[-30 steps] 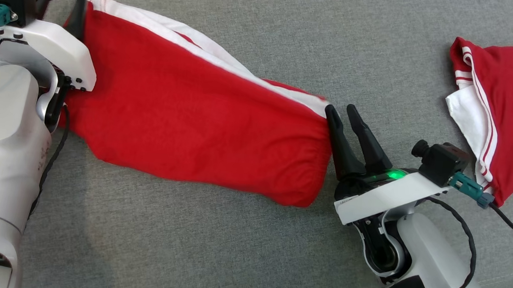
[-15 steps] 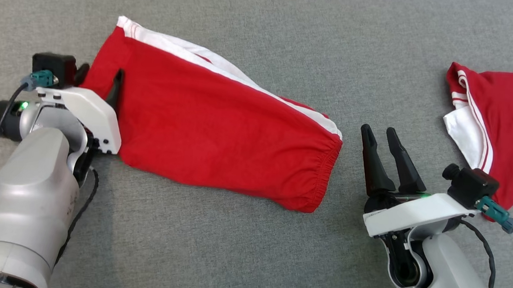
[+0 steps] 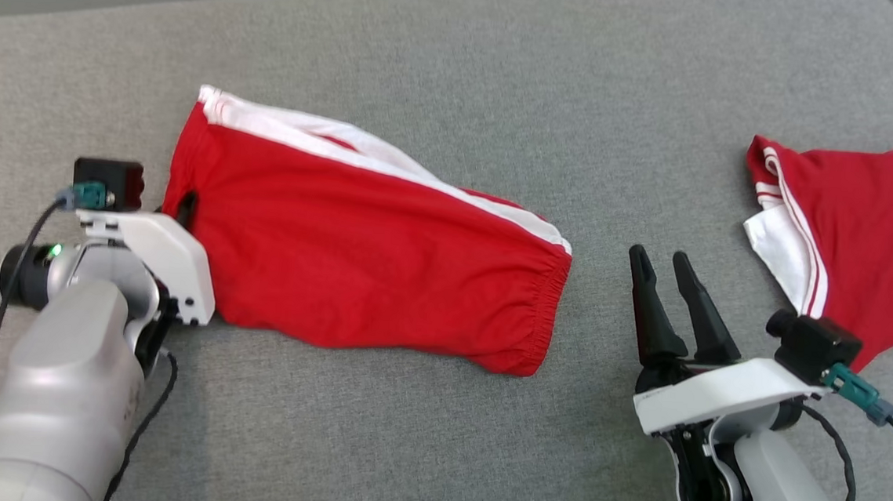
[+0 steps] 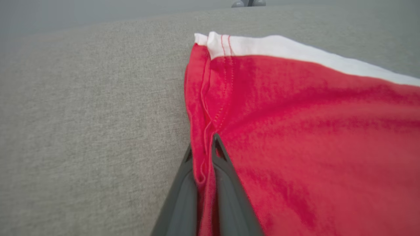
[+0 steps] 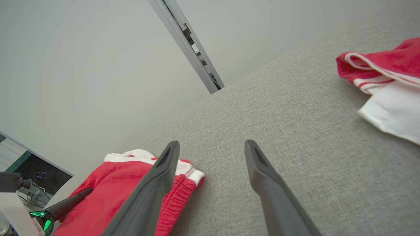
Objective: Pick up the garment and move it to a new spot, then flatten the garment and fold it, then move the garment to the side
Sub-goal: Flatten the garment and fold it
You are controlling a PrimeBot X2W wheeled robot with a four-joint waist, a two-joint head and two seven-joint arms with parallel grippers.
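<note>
The left gripper (image 4: 201, 144) was clenched on the red shorts (image 3: 367, 261). In the left wrist view its two dark fingers (image 4: 183, 200) pressed together with a raised fold of the leg hem pinched between them, the stitched seam running up from the tips. From the head camera that grip sat at the left end of the shorts, just beyond the white wrist housing (image 3: 167, 262), and only one fingertip could be made out against the cloth; the other was probably tucked under the fabric.

From that pinch the shorts lay spread to the right across the grey cushion (image 3: 459, 71), mostly flat. A white side stripe (image 3: 306, 127) ran along their far edge, and the gathered waistband (image 3: 544, 312) formed the right end. A slight ridge rose in the fabric near the held hem.

The right gripper (image 3: 658, 256) was released, its fingers spread apart with nothing between them. It hung just beside the waistband, apart from it, fingers pointing away from the robot. In the right wrist view the left finger (image 5: 154, 186) overlapped the waistband corner in the picture, while bare cushion showed in the gap.

Further right, well apart from the shorts, a second red garment (image 3: 872, 233) with white panels and thin stripes lay crumpled at the cushion's edge. Beyond the cushion stood a pale wall (image 5: 98, 65) crossed by a grey metal strip (image 5: 187, 46).
</note>
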